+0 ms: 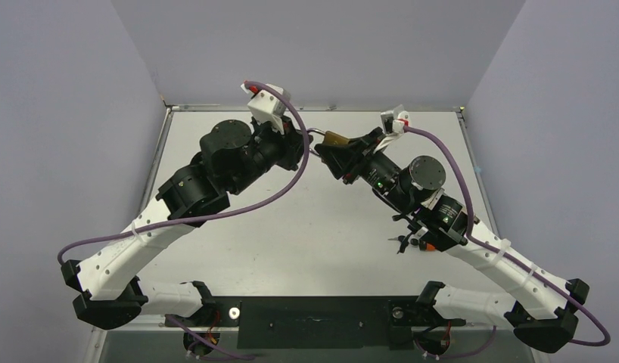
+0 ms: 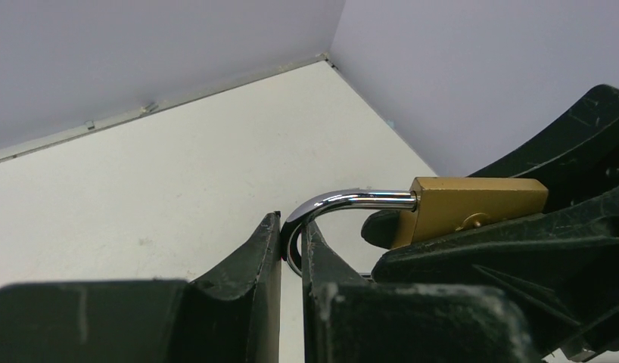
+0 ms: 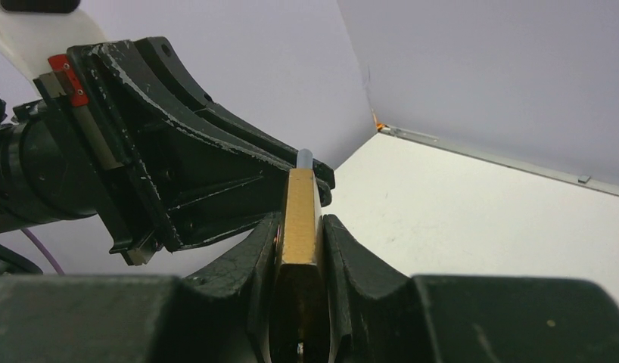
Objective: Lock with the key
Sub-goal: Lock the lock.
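A brass padlock with a chrome shackle hangs in the air between both arms, above the far middle of the table. My right gripper is shut on the padlock's brass body, one finger on each flat side. My left gripper is shut on the bend of the shackle, its fingers nearly touching. In the top view the left gripper and the right gripper meet tip to tip. The brass body also shows in the left wrist view. Keys are visible on the right side of the table in the top view.
The white table is boxed in by pale walls at the back and both sides. A purple cable loops from the left wrist across the table. The back right corner lies beyond the padlock.
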Tool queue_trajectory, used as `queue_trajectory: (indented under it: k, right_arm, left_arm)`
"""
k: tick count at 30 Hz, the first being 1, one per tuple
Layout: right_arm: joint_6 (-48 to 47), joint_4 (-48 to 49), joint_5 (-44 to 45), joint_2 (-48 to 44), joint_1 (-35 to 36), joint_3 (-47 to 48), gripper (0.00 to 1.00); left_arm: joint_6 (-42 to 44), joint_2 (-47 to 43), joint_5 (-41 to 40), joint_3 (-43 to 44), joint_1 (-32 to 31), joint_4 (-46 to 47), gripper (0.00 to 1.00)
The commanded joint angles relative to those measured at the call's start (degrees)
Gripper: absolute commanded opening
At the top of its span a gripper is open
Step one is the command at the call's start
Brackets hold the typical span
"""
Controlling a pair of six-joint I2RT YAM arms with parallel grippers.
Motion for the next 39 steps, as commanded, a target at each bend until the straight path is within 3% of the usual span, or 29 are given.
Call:
queue_trajectory:
  k: [1, 7, 14, 23, 39]
  right_arm:
    - [2.1, -7.1, -8.7, 12.4, 1.2, -4.3, 0.0]
    - [1.9, -6.9, -9.4, 13.5, 1.1, -4.2, 0.0]
    - [1.8, -6.7, -10.2, 14.1, 0.4, -4.2, 0.0]
    - [2.3, -7.1, -10.1, 14.6, 1.0, -5.6, 0.0]
    - [2.6, -8.6, -9.5, 18.6, 2.2, -5.0, 0.0]
  left_arm:
    - [-14.8, 1.1, 53.2, 2.7, -16.4, 35.1, 0.0]
    - [-16.8, 2.4, 56.6, 3.1, -16.5, 35.8, 0.0]
    - [-16.5, 4.4, 59.0, 4.9, -18.3, 30.0, 0.0]
    - [-12.6, 1.5, 52.6, 4.6, -18.5, 26.2, 0.0]
    - [-9.1, 7.4, 56.8, 13.2, -21.9, 20.4, 0.0]
